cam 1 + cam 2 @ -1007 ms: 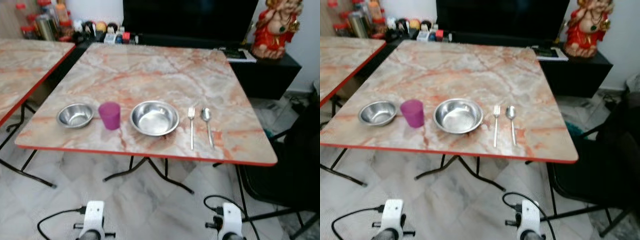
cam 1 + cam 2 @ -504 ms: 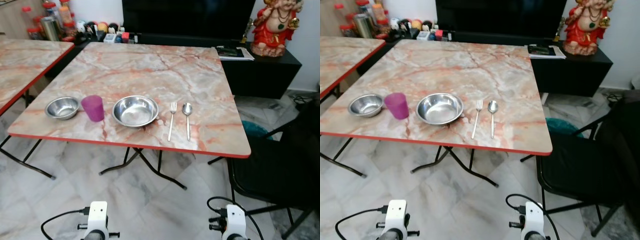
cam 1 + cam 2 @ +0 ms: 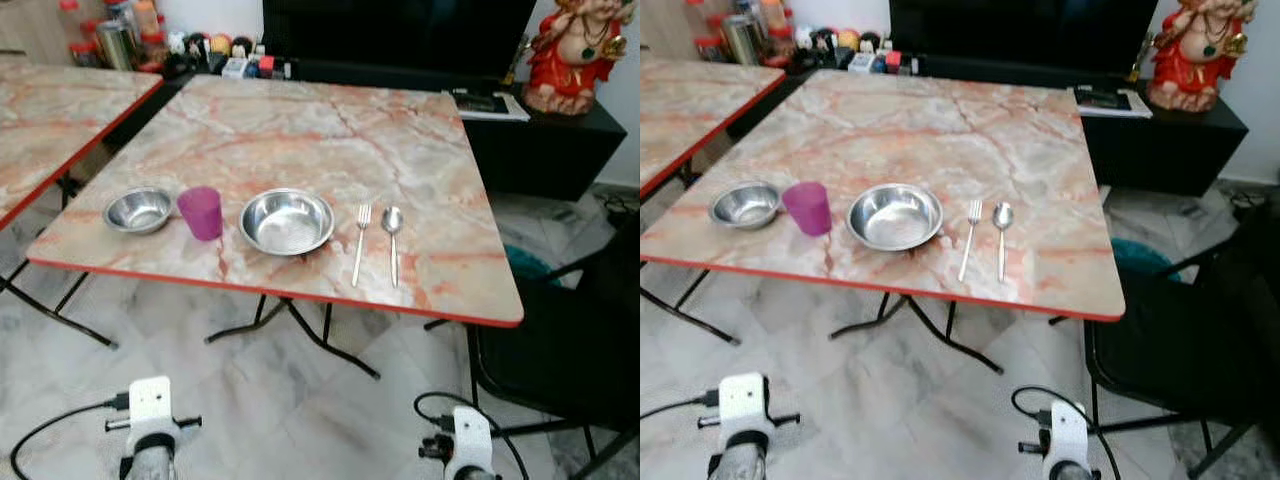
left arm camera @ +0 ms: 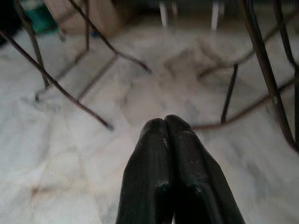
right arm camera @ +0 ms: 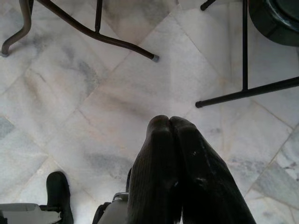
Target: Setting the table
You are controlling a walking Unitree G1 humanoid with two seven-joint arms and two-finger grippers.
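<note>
Place setting: large steel bowl (image 3: 287, 221), fork (image 3: 359, 243) and spoon (image 3: 392, 243) beside it, purple cup (image 3: 201, 212), small bowl (image 3: 138, 209); ranged along table (image 3: 330, 130) near edge, apparently for a diner. Well above and beyond left jaws (image 4: 164, 126) and right jaws (image 5: 169, 122), both closed, empty, hanging over marble floor (image 5: 70, 93).

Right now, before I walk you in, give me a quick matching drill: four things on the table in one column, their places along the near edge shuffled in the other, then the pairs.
Things:
1. small steel bowl
2. purple cup
3. large steel bowl
4. spoon

Places:
A. just left of the fork
B. far left of the row
C. far right of the row
D. between the two bowls

Pairs: 1-B, 2-D, 3-A, 4-C
</note>
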